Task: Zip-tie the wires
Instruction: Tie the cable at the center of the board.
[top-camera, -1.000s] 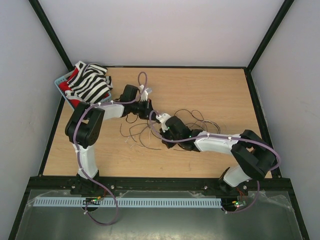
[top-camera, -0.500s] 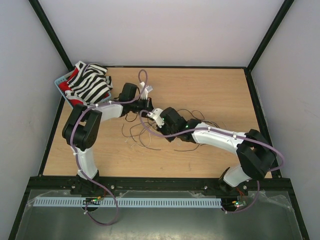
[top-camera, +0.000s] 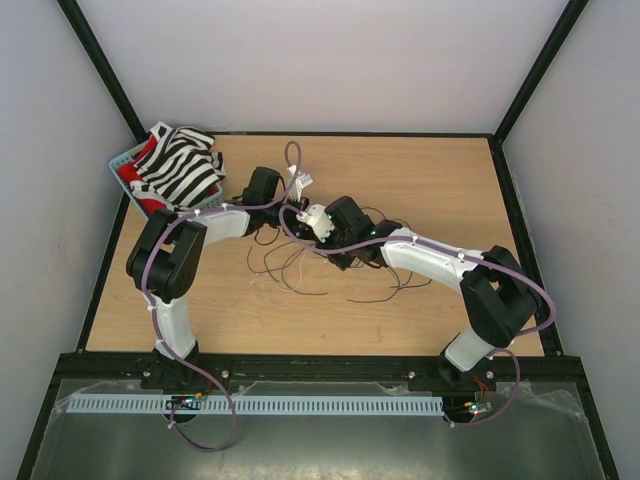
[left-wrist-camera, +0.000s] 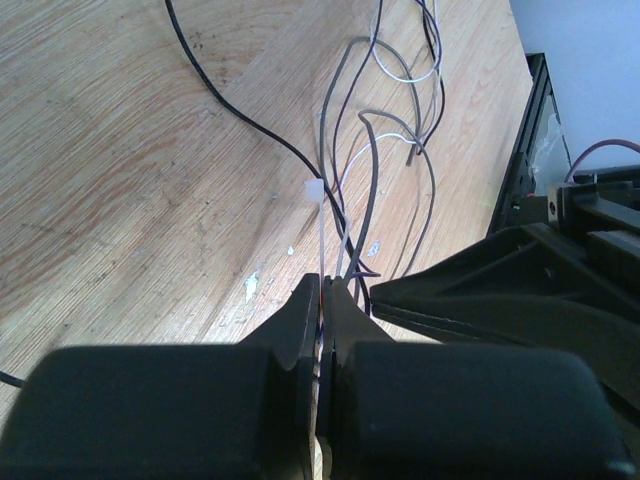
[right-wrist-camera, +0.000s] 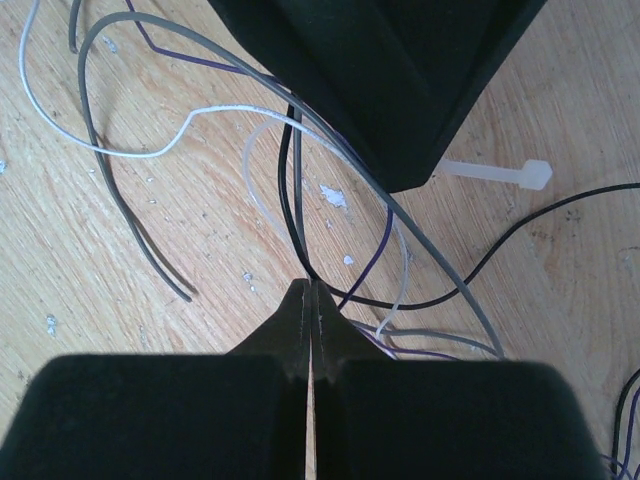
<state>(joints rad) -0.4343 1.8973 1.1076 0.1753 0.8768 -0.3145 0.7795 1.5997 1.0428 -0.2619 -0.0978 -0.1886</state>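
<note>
On wooden table (top-camera: 400, 180), dark curling wires (top-camera: 288, 268); left fingers (left-wrist-camera: 296, 322) pinch zip-tie (left-wrist-camera: 315, 191), right fingers (right-wrist-camera: 286, 326) closed.

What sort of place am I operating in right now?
Most likely an enclosed lab test cell rather than a home or a factory floor. It has a bare light-wood tabletop, plain pale walls on three sides, and black metal frame posts at the corners.

Overhead camera looks down; both wrist cameras, close, face the same wires (left-wrist-camera: 343, 222).
</note>
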